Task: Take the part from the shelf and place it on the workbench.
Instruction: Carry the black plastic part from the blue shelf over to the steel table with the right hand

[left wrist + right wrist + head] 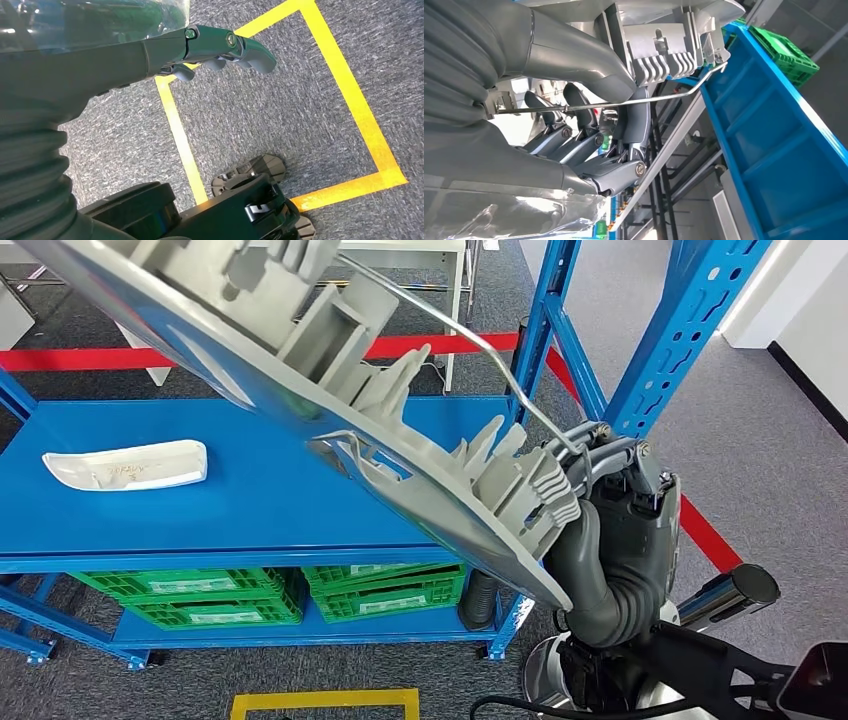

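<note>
A blue shelf point(250, 490) was seen across the head view, its upper deck bare apart from a small white part point(125, 464) lying flat near the left end. Above and in front of that deck, a large grey part point(330, 390) with ribbed mouldings and a thin metal rod along its edge was held tilted in the air, clear of the shelf surface, running from the upper left down to the right hand point(610, 530). The right hand point(589, 125) was closed on the lower end of the grey part point(664, 45), the thumb pressed over it and the fingers curled beneath. Green crates point(290, 595) were stored on the lower deck. The left hand point(215, 47) was seen hanging over grey carpet marked with a yellow tape square point(350, 95), its fingers lightly curled and holding nothing.
</note>
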### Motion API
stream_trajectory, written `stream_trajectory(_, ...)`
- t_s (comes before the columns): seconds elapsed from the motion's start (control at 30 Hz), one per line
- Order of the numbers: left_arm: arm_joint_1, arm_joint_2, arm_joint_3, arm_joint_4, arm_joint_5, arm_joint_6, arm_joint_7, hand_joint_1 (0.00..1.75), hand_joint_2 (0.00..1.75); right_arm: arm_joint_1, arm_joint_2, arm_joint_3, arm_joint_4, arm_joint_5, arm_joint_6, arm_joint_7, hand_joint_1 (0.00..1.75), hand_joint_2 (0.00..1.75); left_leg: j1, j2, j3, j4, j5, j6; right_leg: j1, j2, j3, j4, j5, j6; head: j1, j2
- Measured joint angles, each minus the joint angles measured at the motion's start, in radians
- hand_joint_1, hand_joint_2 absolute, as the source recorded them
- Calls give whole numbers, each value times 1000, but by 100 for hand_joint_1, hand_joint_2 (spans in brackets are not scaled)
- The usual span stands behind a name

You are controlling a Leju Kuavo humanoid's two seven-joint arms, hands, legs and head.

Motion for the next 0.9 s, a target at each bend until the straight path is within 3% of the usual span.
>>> stream_trajectory(0.9, 0, 0, 33, 0, 45, 51, -77, 0, 175, 24, -3, 1, -11, 83, -33, 28, 175, 175, 0, 0, 0, 0, 0, 0, 0, 0, 0, 0, 0, 0, 0, 0)
